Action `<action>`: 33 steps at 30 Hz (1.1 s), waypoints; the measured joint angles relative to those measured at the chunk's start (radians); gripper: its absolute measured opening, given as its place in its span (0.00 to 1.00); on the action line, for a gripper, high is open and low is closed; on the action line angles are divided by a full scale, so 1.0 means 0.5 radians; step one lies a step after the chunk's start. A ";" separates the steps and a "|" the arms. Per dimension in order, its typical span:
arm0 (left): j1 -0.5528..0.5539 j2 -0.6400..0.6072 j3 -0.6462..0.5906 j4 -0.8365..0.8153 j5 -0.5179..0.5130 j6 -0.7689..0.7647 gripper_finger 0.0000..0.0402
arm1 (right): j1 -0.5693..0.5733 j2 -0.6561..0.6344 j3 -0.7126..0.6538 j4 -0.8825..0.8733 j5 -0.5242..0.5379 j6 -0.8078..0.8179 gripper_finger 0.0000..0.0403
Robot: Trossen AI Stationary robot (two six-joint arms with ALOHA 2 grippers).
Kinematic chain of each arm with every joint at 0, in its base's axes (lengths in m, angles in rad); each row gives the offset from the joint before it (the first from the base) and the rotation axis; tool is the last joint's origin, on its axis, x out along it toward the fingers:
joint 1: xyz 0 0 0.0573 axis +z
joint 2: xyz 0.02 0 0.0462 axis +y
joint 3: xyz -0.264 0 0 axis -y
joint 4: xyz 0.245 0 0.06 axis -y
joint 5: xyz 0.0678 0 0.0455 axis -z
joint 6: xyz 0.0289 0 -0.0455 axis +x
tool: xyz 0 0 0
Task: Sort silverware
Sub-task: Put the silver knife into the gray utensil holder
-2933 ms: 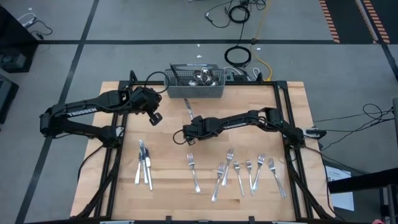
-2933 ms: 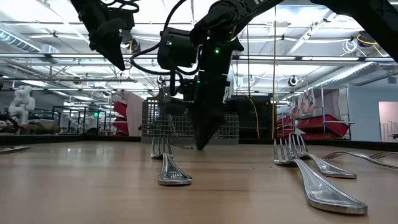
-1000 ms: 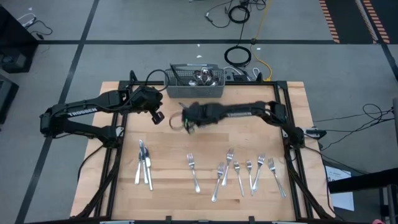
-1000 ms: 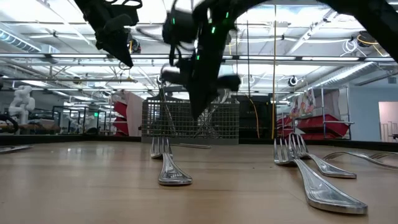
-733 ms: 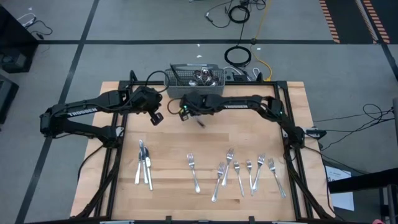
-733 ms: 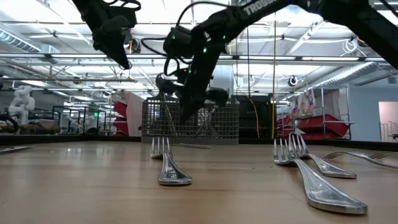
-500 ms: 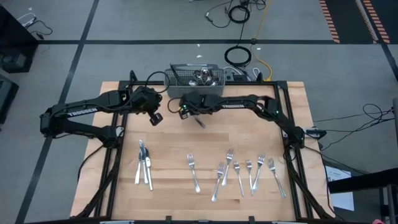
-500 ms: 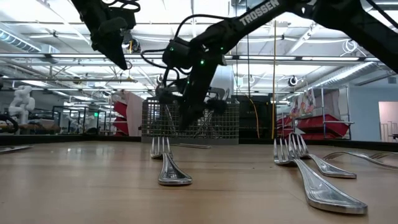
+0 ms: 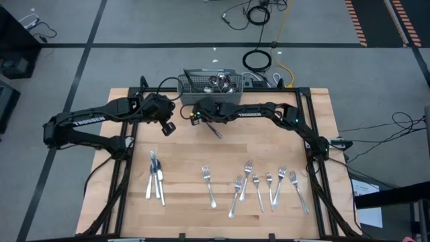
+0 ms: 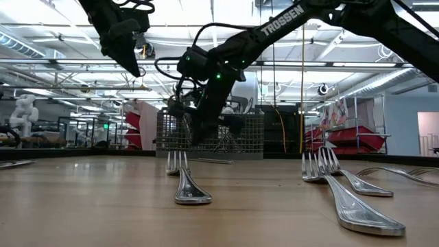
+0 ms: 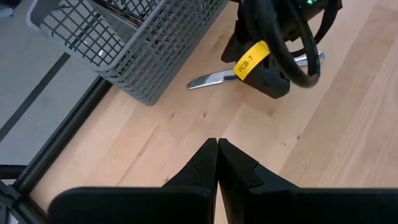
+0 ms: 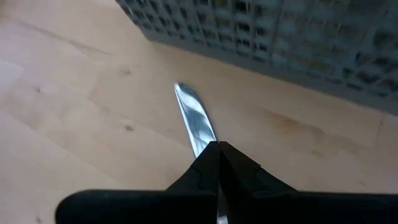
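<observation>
A table knife [image 9: 213, 130] lies flat on the wooden table just in front of the grey mesh basket [image 9: 211, 89], which holds more silverware. The knife also shows in the right wrist view [image 12: 194, 115] and the left wrist view [image 11: 208, 78]. My right gripper [image 12: 217, 146] is shut and points down over the knife's middle, close to the basket [image 12: 280, 37]. In the low view my right gripper [image 10: 195, 140] stands a little above the tabletop. My left gripper [image 11: 217, 144] is shut and empty, held high over the table left of the knife [image 9: 168, 127]. My right gripper comes at the knife from above, and its shut fingertips [image 12: 208, 163] stand over the blade where it runs out ahead of them [image 12: 200, 134]. The knife lies flat on the table. I cannot tell whether the fingertips touch it.
Several forks [image 9: 255, 185] lie in a row near the table's front, right of centre. A few knives [image 9: 156, 178] lie at the front left. Two of the forks [image 10: 185, 185] [image 10: 350, 199] are close in the low view. Bare wood lies between these groups and the basket.
My right gripper has gone toward the table's far edge and a little left, up to the basket, and has risen a little, and is now over the knife. Its fingers stay shut.
</observation>
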 joint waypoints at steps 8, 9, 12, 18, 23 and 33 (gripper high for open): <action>0.000 0.000 0.000 -0.017 -0.001 0.011 0.04 | 0.012 0.059 -0.003 0.000 0.005 0.071 0.00; 0.000 0.000 0.000 -0.026 -0.001 0.013 0.04 | 0.014 0.059 -0.003 0.001 0.011 0.075 0.00; 0.000 0.000 0.000 -0.058 -0.002 0.057 0.04 | 0.015 0.059 -0.003 0.002 0.020 0.075 0.00; 0.000 0.000 0.000 -0.098 -0.002 0.062 0.04 | 0.014 0.059 -0.003 0.001 0.087 0.072 0.00; 0.000 0.000 0.000 -0.103 0.002 0.064 0.04 | 0.014 0.060 -0.002 0.007 0.118 0.088 0.00; 0.000 0.000 0.000 -0.107 0.047 0.065 0.04 | 0.044 0.152 0.000 0.108 0.116 0.157 0.00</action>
